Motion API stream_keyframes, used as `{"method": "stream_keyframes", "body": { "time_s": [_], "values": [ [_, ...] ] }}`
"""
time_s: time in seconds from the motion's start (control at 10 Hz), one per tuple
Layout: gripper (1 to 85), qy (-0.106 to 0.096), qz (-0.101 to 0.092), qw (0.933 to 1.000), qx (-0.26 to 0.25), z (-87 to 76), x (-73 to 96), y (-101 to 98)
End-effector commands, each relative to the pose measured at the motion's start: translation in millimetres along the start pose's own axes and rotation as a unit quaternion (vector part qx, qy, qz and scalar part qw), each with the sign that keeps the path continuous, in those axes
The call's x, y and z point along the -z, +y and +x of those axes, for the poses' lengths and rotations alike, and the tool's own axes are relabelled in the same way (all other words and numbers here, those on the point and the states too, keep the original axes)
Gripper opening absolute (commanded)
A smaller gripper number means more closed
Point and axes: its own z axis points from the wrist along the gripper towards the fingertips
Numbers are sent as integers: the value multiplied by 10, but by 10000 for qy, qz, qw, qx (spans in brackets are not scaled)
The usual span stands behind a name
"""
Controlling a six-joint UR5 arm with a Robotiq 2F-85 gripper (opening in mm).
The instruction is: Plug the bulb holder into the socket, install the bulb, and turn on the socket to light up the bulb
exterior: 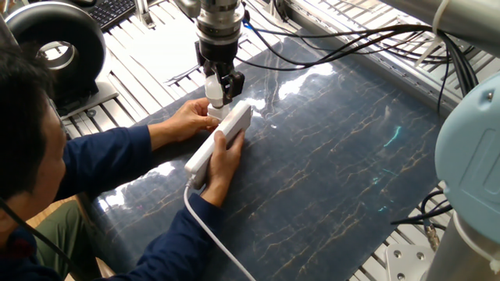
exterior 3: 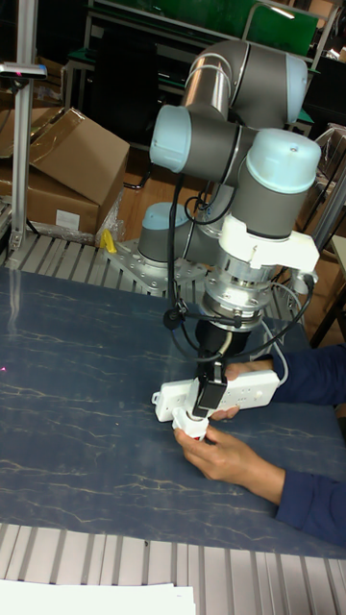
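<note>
Beside socket, gripper clamped on bulb, above bulb holder steadied by person's hand.

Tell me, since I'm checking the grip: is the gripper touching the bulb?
Touching. In the fixed view, the gripper has its dark fingers pressed against the sides of the white bulb, no gap visible.

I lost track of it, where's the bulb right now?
The bulb is upright in the gripper, upper left of centre in the fixed view, above the bulb holder by the socket's far end.
</note>
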Motion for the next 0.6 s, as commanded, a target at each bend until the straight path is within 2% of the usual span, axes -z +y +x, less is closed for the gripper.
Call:
{"method": "stream_keyframes", "body": {
  "time_s": [0.0, 0.2, 0.3, 0.4, 0.5],
  "values": [
    [520, -21, -16, 9999, -135, -30, 10, 7],
    [320, 77, 70, 9994, -344, 5, 1, -29],
    [13, 216, 242, 9982, -507, 55, -12, -93],
    [10, 228, 110, 9970, -733, 24, -41, 9],
    [10, 240, 58, 9944, -1032, -23, -71, 72]
  ]
}}
